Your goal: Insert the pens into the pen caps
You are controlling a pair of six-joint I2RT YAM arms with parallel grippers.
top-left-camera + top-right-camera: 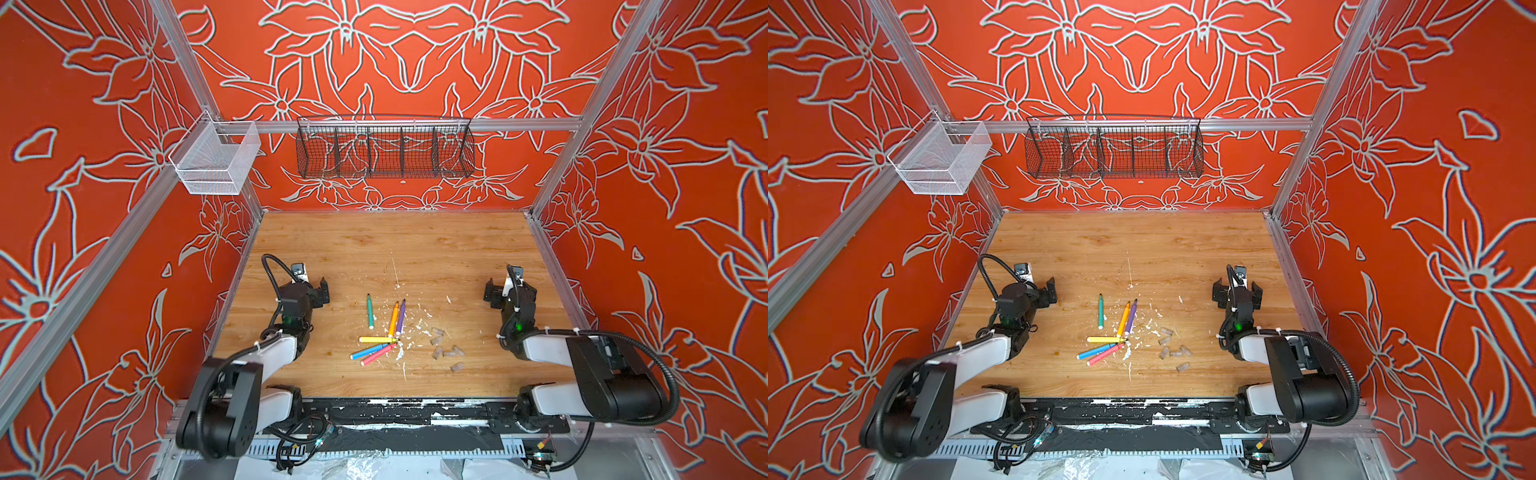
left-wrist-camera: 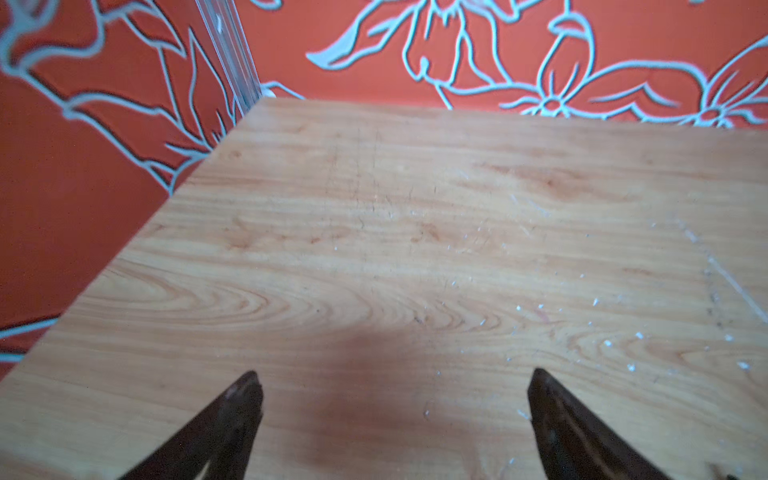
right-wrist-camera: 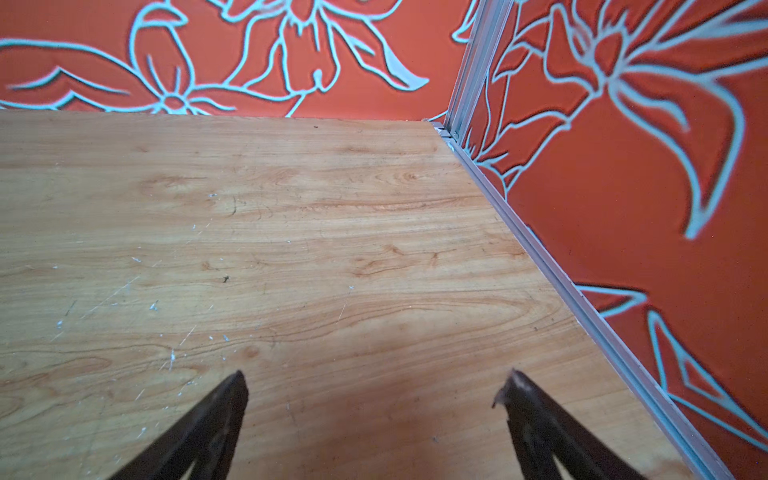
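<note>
Both released and empty: left gripper point(image 2: 392, 374), right gripper point(image 3: 376, 374) — pens point(image 1: 376, 339) and seemingly six pen caps point(image 1: 437, 353) lie between.

Wood-grain table top point(image 1: 415, 249) is seen in both top views, boxed in on 3 sides by red walls point(image 1: 83, 232) printed w/ pale flower outlines. Alu frame rails point(image 1: 519, 124) are run along the wall edges. A white mesh basket point(image 1: 216, 160) is hung near the back-left corner. A black wire basket point(image 1: 384, 151), split into 5 bays, is hung on the back rail, approx. centre. White flecks point(image 1: 419, 325) are scattered mid-table. A black strip point(image 1: 395, 411), smeared w/ white, is fixed along the front edge.
</note>
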